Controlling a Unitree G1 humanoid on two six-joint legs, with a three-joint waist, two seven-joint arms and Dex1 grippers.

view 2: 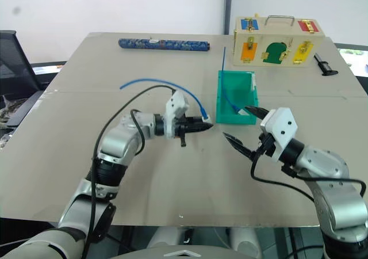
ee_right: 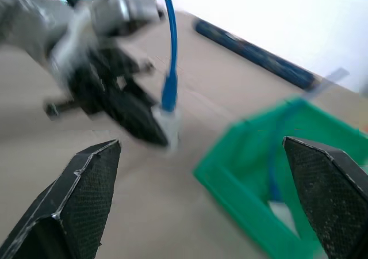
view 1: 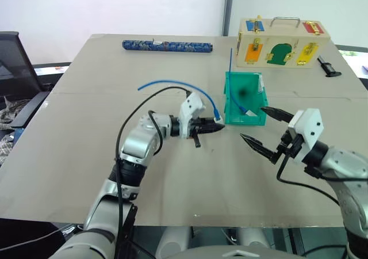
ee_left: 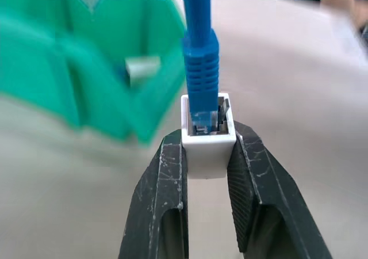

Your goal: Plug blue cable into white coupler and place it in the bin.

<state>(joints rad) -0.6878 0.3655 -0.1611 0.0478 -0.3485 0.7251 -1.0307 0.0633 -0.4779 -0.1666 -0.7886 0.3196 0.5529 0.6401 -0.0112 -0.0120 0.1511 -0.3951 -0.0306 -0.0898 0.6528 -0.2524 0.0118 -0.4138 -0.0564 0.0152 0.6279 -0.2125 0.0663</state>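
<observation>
My left gripper (view 1: 217, 126) is shut on the white coupler (ee_left: 208, 149), held just above the table a little left of the bin's front. The blue cable (ee_left: 199, 52) is plugged into the coupler's socket. From there its cord (view 1: 167, 83) arcs back and to the left over my arm. The teal bin (view 1: 233, 106) stands at mid-table with its sloped front toward me. My right gripper (view 1: 253, 122) hovers open at the bin's front right corner with nothing between its fingers. It points toward the left gripper (ee_right: 132, 118).
A second, straighter blue cable (view 1: 232, 60) sticks up out of the bin. A wooden box with coloured latched doors (view 1: 282, 43) stands behind it, with a black tool (view 1: 329, 66) to its right. A dark patterned roll (view 1: 167, 45) lies at the far edge.
</observation>
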